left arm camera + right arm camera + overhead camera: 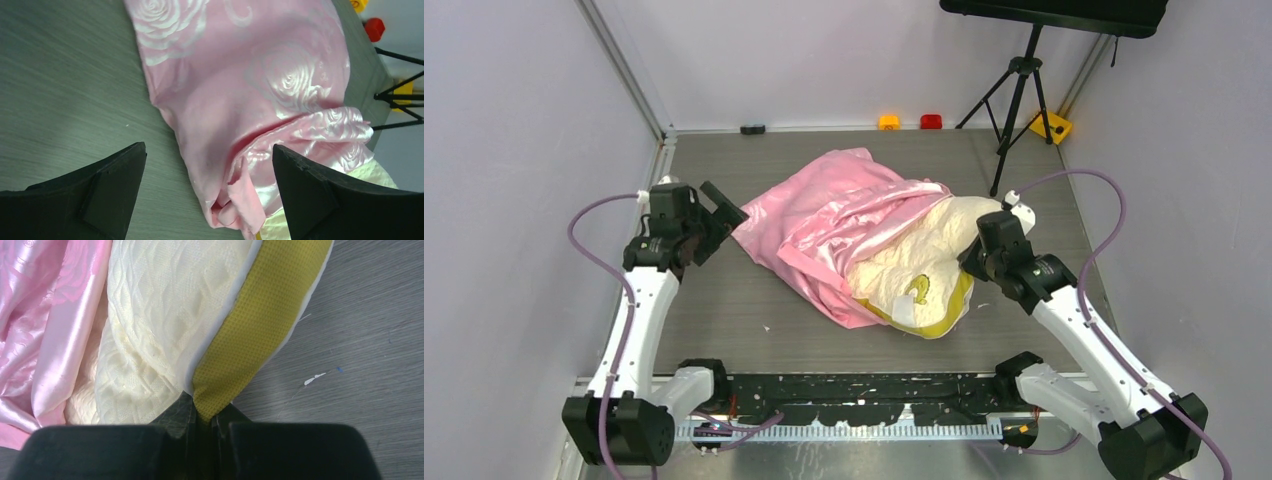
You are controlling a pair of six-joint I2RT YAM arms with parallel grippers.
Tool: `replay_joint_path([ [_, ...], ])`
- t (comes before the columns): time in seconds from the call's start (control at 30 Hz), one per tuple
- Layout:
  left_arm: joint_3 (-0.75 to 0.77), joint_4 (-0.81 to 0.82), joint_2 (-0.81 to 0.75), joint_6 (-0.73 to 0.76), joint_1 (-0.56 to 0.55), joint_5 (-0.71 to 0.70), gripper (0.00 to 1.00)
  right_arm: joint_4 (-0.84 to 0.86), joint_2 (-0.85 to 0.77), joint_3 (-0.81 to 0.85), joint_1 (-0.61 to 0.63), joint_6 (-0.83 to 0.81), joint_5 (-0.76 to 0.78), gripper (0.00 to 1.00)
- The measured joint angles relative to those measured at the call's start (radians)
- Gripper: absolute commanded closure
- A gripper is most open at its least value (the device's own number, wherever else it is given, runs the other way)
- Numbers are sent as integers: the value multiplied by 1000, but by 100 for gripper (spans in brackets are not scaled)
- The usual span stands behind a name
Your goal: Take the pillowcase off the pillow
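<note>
The pink satin pillowcase (829, 215) lies wrinkled on the table, still round the far-left part of the pillow (924, 260). The cream quilted pillow sticks out toward the near right, its white tag (914, 295) and mustard edge band (949, 310) showing. My left gripper (721, 212) is open and empty, at the pillowcase's left edge; in the left wrist view the pillowcase (240, 95) lies between and beyond its fingers (107, 187). My right gripper (203, 416) is shut on the pillow's mustard edge band (255, 330) at the pillow's right end, beside the quilted face (165, 315).
A black tripod (1019, 95) stands at the back right of the table. An orange block (889, 122), a red block (931, 121) and a small dark object (752, 129) lie along the far edge. A metal frame post (629, 75) rises at the back left.
</note>
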Motion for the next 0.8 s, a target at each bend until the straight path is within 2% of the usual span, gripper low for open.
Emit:
replay_joint_path([
  [0.1, -59, 5, -2, -75, 72, 19, 0, 1, -3, -8, 0, 3, 3, 100],
  [0.23, -140, 13, -4, -158, 107, 31, 0, 0, -29, -37, 0, 3, 5, 100],
  [0.47, -197, 64, -1, -251, 110, 90, 2, 3, -60, -65, 0, 1, -3, 100],
  [0.8, -208, 134, 29, -288, 110, 106, 2, 5, -33, -71, -1, -6, -16, 100],
])
